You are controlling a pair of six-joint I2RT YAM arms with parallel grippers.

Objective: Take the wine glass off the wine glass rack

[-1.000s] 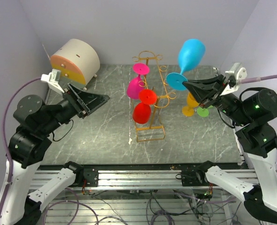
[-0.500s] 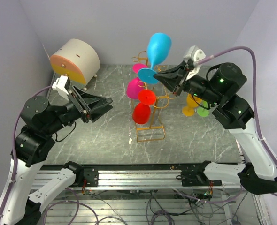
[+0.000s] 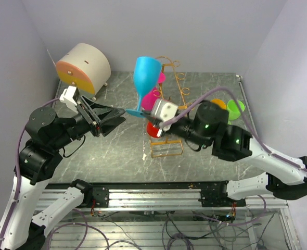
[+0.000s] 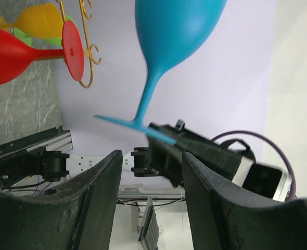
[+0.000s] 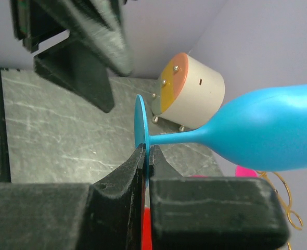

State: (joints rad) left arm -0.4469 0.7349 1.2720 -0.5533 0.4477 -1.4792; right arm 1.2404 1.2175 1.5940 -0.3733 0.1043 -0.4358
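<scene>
The blue wine glass (image 3: 145, 73) is already off the wine glass rack (image 3: 166, 154). It stands upright in the air, and the right end effector (image 5: 145, 152) pinches its foot tight. Just beside it, the left end effector (image 3: 114, 115) gapes wide and empty (only a handover or a set-down on the table seems left).

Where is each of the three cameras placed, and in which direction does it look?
Top external: above and behind the arms, looking down at the table; both arms show, left gripper open, right gripper shut on the blue glass.
Left wrist: on the left arm, looking past its own open fingers at the blue glass and the right gripper.
Right wrist: on the right arm, looking past its own fingers, which pinch the glass's foot, towards the drum.
Shared: all three show the blue glass.
</scene>
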